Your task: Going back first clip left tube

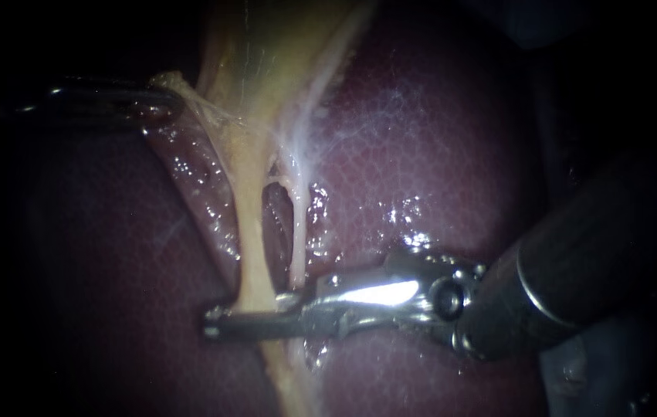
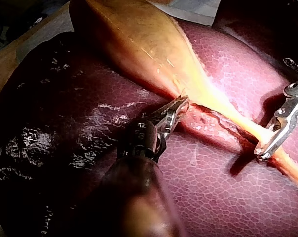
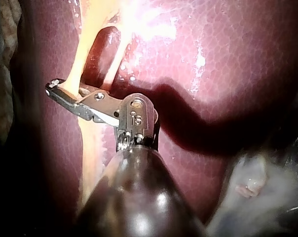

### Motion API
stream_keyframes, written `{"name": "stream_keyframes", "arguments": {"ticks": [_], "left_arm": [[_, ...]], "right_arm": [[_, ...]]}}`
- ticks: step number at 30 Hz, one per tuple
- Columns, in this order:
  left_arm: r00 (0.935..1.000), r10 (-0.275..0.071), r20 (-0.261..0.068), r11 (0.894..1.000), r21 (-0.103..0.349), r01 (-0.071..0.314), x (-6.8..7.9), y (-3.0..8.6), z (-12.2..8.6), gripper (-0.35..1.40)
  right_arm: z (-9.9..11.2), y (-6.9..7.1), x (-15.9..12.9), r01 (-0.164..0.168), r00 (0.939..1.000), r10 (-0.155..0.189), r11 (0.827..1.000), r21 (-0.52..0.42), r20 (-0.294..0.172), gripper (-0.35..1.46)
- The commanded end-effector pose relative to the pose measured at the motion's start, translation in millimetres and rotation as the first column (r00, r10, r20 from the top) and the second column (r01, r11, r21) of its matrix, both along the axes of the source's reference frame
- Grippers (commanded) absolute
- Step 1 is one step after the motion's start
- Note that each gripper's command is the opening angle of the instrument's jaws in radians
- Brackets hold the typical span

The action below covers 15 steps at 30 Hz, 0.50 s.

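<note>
Right instrument [image 1: 224, 318] over glistening liver [image 1: 436, 139]

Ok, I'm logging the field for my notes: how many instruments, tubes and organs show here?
Instruments: 2, left instrument, right instrument
Tubes: 2, left tube, right tube
Organs: 2, liver, gallbladder
Total: 6

The endoscope sits close over the liver [image 1: 436, 154]; both wrist cameras look down their arms, all sharing the left tube [image 1: 249, 232].
</note>
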State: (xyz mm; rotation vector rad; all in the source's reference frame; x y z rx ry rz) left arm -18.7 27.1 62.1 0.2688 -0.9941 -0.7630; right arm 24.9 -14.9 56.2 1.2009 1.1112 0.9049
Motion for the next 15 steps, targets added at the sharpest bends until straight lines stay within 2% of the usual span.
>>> {"name": "stream_keyframes", "arguments": {"ticks": [1,2,4,6,7,8,10,11,15], "left_arm": [[1.0,-0.001,-0.001,1.0,0.0,0.001,0.0,0.0,0.0,-0.35],[1.0,-0.001,-0.001,1.0,0.0,0.001,0.0,0.0,0.0,-0.35],[1.0,-0.001,-0.001,1.0,0.0,0.001,0.0,0.0,0.0,-0.35],[1.0,-0.001,-0.001,1.0,0.0,0.001,0.0,0.0,0.0,-0.35],[1.0,-0.001,-0.001,1.0,0.0,0.001,0.0,-0.1,0.0,-0.35],[1.0,-0.001,-0.001,1.0,0.0,0.001,0.0,-0.1,0.0,-0.35],[1.0,-0.001,-0.001,1.0,0.0,0.001,0.1,-0.1,0.0,-0.35],[1.0,-0.001,-0.001,1.0,0.0,0.001,0.1,-0.1,0.0,-0.35],[1.0,0.0,0.0,1.0,0.0,0.0,0.2,-0.1,0.0,-0.35]], "right_arm": [[0.1,0.0,0.1,-0.001,1.0,0.001,1.0,-0.005,-0.001,-0.35],[0.1,0.0,0.1,-0.004,1.0,0.004,1.0,-0.017,-0.002,-0.26],[0.4,0.1,0.5,-0.003,0.9997,0.001,0.994,-0.109,-0.023,0.1],[0.8,0.3,0.8,0.008,0.9994,-0.015,0.976,-0.216,-0.031,0.32],[1.1,0.3,0.9,0.016,0.9996,-0.022,0.965,-0.26,-0.019,0.38],[1.5,0.4,0.8,0.03,0.9995,-0.03,0.943,-0.331,0.006,0.42],[2.0,0.6,0.5,0.05,0.9982,-0.032,0.908,-0.415,0.051,0.48],[2.3,0.7,0.1,0.063,0.9968,-0.033,0.879,-0.473,0.072,0.49],[2.8,1.0,-1.8,0.1,0.9944,-0.057,0.788,-0.608,0.089,0.5]]}}
